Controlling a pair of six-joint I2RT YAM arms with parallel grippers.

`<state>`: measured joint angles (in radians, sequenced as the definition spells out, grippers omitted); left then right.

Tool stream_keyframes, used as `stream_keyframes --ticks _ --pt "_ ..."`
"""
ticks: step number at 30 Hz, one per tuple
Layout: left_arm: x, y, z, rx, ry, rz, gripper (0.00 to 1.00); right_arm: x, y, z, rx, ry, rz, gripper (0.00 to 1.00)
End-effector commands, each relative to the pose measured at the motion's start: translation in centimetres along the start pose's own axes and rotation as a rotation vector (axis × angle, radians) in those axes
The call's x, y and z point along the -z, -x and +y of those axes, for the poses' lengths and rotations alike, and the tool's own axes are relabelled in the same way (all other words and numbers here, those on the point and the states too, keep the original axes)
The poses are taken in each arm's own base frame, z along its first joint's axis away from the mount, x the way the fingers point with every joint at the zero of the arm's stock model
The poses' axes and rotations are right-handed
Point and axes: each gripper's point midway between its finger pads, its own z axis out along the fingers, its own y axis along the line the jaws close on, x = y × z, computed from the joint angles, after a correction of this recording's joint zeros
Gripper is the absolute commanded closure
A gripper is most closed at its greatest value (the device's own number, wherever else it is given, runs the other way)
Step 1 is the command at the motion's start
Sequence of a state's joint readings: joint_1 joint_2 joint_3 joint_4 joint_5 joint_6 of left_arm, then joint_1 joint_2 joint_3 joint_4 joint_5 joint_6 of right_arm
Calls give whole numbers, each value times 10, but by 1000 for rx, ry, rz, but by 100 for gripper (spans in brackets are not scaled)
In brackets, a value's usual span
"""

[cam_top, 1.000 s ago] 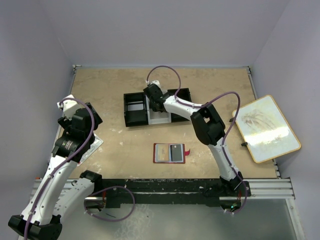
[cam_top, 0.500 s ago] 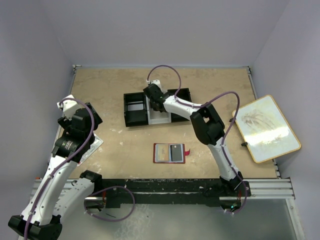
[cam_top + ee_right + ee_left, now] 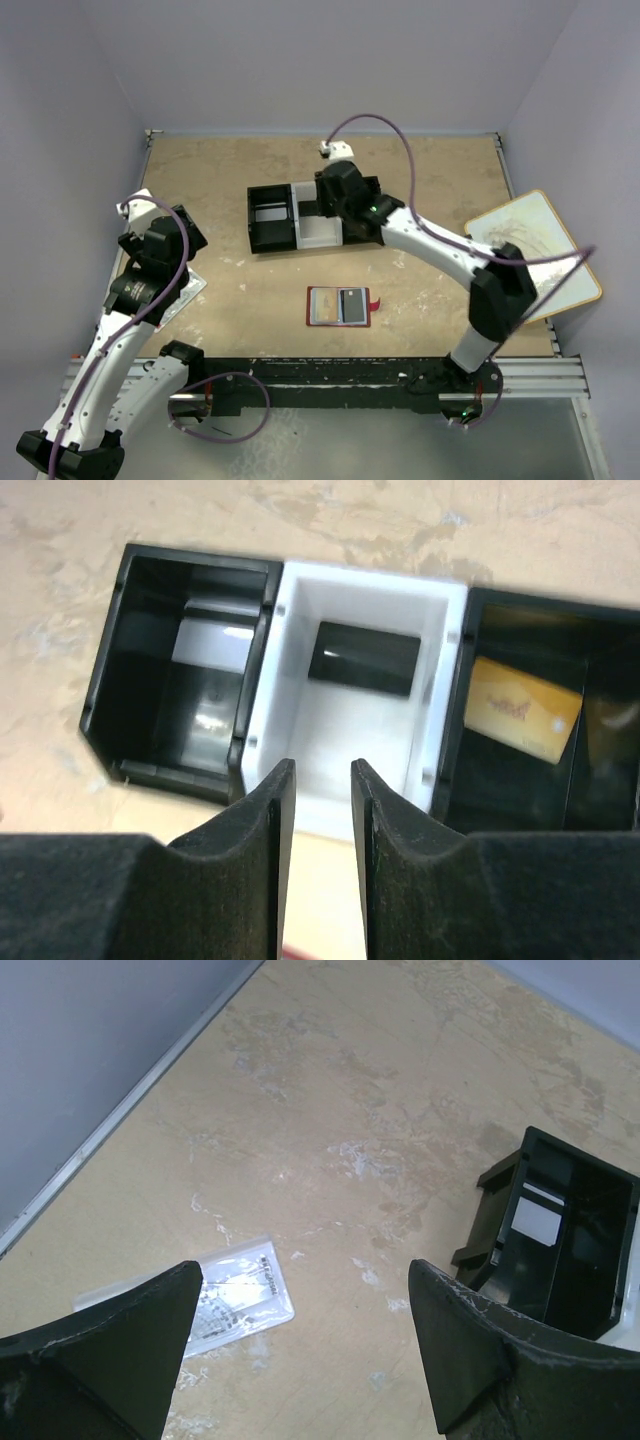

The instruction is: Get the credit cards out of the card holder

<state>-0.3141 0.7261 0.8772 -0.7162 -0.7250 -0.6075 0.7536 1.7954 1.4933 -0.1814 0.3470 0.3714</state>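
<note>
The red card holder [image 3: 340, 306] lies open on the table near the front, with a tan card [image 3: 325, 305] in its left half and a dark card [image 3: 351, 305] in its right half. My right gripper [image 3: 335, 200] hovers high over the black-and-white tray [image 3: 250, 215]. Its jaws [image 3: 322, 770] stand a narrow gap apart with nothing between them. The tray [image 3: 275, 590] holds a black card [image 3: 365, 658] in the white middle compartment, an orange card [image 3: 520, 708] on the right and a grey card [image 3: 210, 645] on the left. My left gripper [image 3: 175, 235] is wide open and empty [image 3: 305, 1270].
A clear plastic packet [image 3: 235, 1295] lies on the table under my left gripper, near the left wall; it also shows in the top view [image 3: 190, 290]. A wood-framed white board [image 3: 535, 255] leans at the right edge. The tray's black corner [image 3: 560, 1230] shows at the right of the left wrist view.
My right arm has lifted away from the tray and swung its elbow out to the right; the gripper now sits higher over the tray. The left arm and the card holder have not moved.
</note>
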Motion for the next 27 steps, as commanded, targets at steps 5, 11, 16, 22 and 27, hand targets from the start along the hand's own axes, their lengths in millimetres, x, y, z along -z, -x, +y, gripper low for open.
stream_keyframes --ticks 5,11,16,22,27 --pt "4 -10 -51 -49 -284 57 18 86 -90 -10 -322 206 19 64" --pt "26 -52 -125 -104 -698 245 25 125 -176 -15 -533 320 144 63" --pt "52 -71 -159 -44 -907 334 25 145 -236 -14 -646 437 222 63" --pt "65 -103 -175 -147 -903 399 25 154 -255 -17 -623 455 261 62" --pt "70 -124 -193 -160 -910 432 25 152 -256 -27 -588 378 279 62"
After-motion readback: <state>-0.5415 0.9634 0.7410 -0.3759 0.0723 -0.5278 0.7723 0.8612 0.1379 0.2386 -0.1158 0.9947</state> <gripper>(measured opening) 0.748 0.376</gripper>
